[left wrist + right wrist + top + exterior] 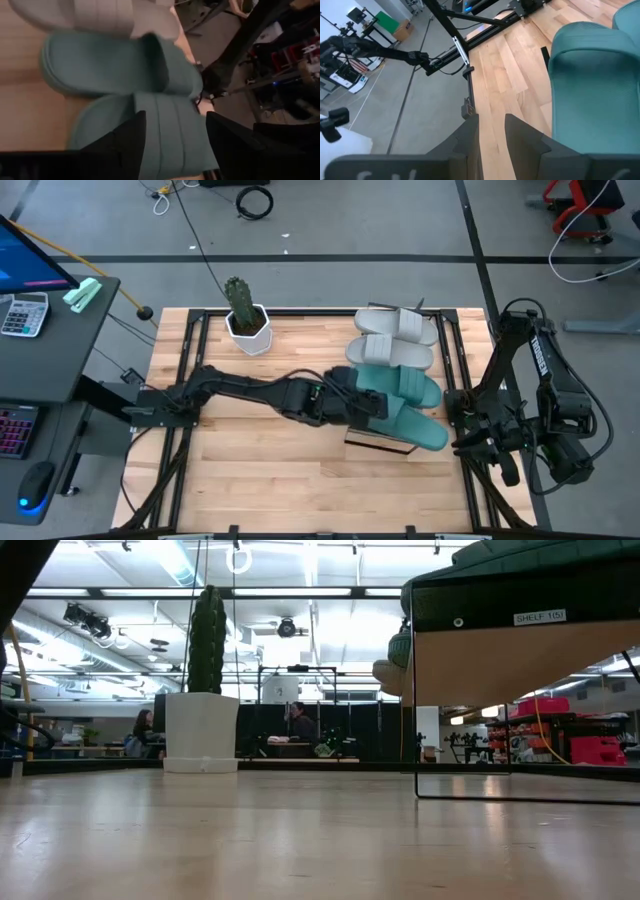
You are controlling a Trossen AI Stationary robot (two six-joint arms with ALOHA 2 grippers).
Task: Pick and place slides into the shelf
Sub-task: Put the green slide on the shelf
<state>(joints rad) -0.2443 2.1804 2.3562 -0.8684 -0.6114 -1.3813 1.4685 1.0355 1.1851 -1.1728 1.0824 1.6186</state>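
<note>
Four slides lie side by side on the shelf (380,446) at the table's right: two light grey ones (395,325) (390,352) at the far end, then two teal ones (405,385) (415,428). My left gripper (378,405) reaches in from the table's left and is open. In its wrist view its fingers (130,145) stand on either side of the wide strap (170,130) of the nearest teal slide. My right gripper (468,442) waits at the table's right edge beside the shelf, with its fingers a narrow gap apart (491,117). My left gripper is open around the strap of the nearest teal slide (170,130), coming slanted down from the table's left. I cannot tell whether its fingers touch the slide. The slide rests on the shelf top.
A potted cactus in a white pot (245,320) stands near the table's far edge, left of the shelf. Bare slatted wood (260,470) stretches along the near side. In the low view the shelf's plank (520,660) stands on thin dark legs at the right. People sit far behind the table.
</note>
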